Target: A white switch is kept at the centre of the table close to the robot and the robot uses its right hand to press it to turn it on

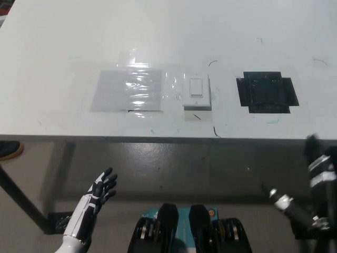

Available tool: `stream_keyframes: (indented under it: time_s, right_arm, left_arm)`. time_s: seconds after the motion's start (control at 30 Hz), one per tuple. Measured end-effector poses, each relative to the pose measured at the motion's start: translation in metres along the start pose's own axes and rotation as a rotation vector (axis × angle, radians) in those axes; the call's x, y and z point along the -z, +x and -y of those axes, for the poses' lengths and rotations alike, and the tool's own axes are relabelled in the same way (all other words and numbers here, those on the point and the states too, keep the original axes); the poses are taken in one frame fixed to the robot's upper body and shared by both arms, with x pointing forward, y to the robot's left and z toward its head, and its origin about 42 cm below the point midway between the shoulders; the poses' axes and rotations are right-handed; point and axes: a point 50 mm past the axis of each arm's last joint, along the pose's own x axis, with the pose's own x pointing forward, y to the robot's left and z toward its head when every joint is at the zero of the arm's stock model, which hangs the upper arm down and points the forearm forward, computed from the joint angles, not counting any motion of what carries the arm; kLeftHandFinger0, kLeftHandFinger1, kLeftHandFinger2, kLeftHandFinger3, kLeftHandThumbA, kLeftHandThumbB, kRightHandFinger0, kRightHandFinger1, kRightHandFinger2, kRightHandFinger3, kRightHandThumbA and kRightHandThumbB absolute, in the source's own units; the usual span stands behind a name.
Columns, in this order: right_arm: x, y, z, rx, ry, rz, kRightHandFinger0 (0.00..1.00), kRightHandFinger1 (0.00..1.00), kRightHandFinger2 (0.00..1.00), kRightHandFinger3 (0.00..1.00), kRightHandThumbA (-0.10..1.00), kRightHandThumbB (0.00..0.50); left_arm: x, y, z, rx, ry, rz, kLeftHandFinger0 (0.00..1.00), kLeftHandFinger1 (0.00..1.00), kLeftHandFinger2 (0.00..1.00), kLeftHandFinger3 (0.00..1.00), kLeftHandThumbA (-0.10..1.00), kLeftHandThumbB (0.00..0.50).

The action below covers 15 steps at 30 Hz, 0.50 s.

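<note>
white switch (pixel 196 91), black tape patch (pixel 267 92), pale grey table (pixel 63 42)

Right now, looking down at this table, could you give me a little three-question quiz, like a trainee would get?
1. True or false: the right hand is already touching the white switch.
2. What lies on the table to picture right of the switch? A) a patch of black tape B) a red cup C) a book
3. Fill in: the left hand hangs below the table edge with its fingers ____.

Key
1. False: it is low at the picture's right edge, below the table edge, apart from the switch.
2. A.
3. Spread apart, holding nothing.
</note>
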Motion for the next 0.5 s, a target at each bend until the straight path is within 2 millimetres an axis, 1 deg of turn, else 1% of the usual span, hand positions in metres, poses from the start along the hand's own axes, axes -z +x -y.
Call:
stream_keyframes:
  time_s: [0.07,0.1,0.17,0.2,0.23,0.27,0.33,0.37,0.4,0.43,0.47,0.5]
  right_arm:
    - [-0.018,0.014,0.011,-0.015,-0.035,0.062,1.0,1.0,1.0,1.0,1.0,0.086]
    - [-0.03,0.025,0.02,-0.025,-0.063,0.102,1.0,1.0,1.0,1.0,1.0,0.1]
    - [-0.046,0.041,0.031,-0.036,-0.095,0.153,1.0,1.0,1.0,1.0,1.0,0.133]
    - [-0.056,0.054,0.037,-0.046,-0.118,0.189,1.0,1.0,1.0,1.0,1.0,0.118]
    - [-0.065,0.065,0.041,-0.053,-0.135,0.215,1.0,1.0,1.0,1.0,1.0,0.116]
    - [-0.073,0.076,0.045,-0.061,-0.152,0.241,1.0,1.0,1.0,1.0,1.0,0.155]
    - [-0.085,0.096,0.049,-0.078,-0.178,0.273,1.0,1.0,1.0,1.0,1.0,0.168]
    - [-0.09,0.105,0.05,-0.086,-0.19,0.284,1.0,1.0,1.0,1.0,1.0,0.18]
    - [-0.099,0.119,0.053,-0.1,-0.21,0.303,1.0,1.0,1.0,1.0,1.0,0.181]
    - [-0.102,0.123,0.053,-0.104,-0.216,0.308,1.0,1.0,1.0,1.0,1.0,0.188]
    - [-0.114,0.139,0.054,-0.121,-0.238,0.333,1.0,1.0,1.0,1.0,1.0,0.188]
    - [-0.12,0.149,0.053,-0.134,-0.25,0.342,1.0,1.0,1.0,1.0,1.0,0.205]
  left_arm:
    - [0.0,0.0,0.001,0.0,-0.002,-0.001,1.0,1.0,1.0,1.0,1.0,0.135]
    - [0.0,0.0,0.001,0.0,-0.004,-0.001,1.0,1.0,1.0,1.0,1.0,0.139]
    - [0.001,0.0,0.002,0.0,-0.005,-0.002,1.0,1.0,1.0,1.0,1.0,0.133]
    - [0.001,0.001,0.002,0.0,-0.006,-0.002,1.0,1.0,1.0,1.0,1.0,0.134]
    - [0.0,0.001,0.002,0.0,-0.006,-0.001,1.0,1.0,1.0,1.0,1.0,0.133]
    - [0.0,0.002,0.002,0.0,-0.007,0.0,1.0,1.0,1.0,1.0,1.0,0.135]
    - [0.0,0.003,0.002,0.001,-0.007,0.001,1.0,1.0,1.0,1.0,1.0,0.135]
    - [0.0,0.003,0.003,0.001,-0.008,0.0,1.0,1.0,1.0,1.0,1.0,0.114]
    - [0.0,0.003,0.003,0.0,-0.009,-0.001,1.0,1.0,1.0,1.0,1.0,0.114]
    - [0.0,0.003,0.003,0.001,-0.009,-0.001,1.0,1.0,1.0,1.0,1.0,0.113]
    - [0.0,0.003,0.003,0.001,-0.009,-0.002,1.0,1.0,1.0,1.0,1.0,0.113]
    - [0.0,0.003,0.003,0.0,-0.009,-0.003,1.0,1.0,1.0,1.0,1.0,0.119]
